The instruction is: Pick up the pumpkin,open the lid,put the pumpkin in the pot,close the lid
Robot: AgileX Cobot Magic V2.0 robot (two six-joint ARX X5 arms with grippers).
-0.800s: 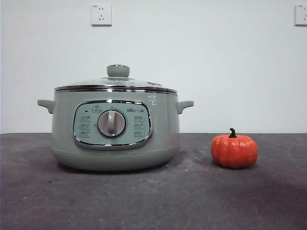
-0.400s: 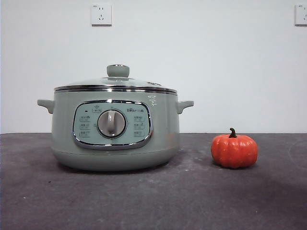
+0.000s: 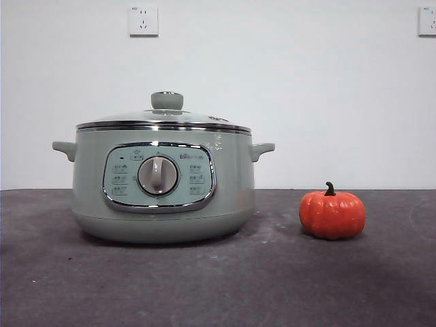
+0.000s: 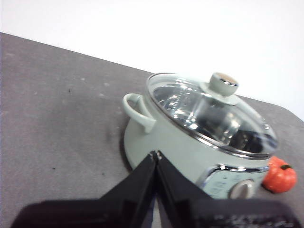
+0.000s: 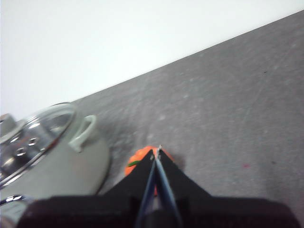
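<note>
The sage-green pot (image 3: 225,191) stands left of centre on the dark table, its glass lid (image 3: 163,120) closed on top. To its right, apart from it, sits the small orange pumpkin (image 3: 332,215). Neither arm shows in the front view. The left gripper (image 4: 156,154) hovers shut and empty above the table beside the pot (image 4: 175,147), with the lid (image 4: 209,114) and pumpkin (image 4: 280,175) beyond. The right gripper (image 5: 156,151) is shut and empty, high above the pumpkin (image 5: 135,164), which its jaws partly hide; the pot (image 5: 61,166) is beside it.
A white wall rises behind the table, with two sockets (image 3: 143,20) high up. The dark grey table surface (image 3: 218,286) stretches in front of the pot and pumpkin.
</note>
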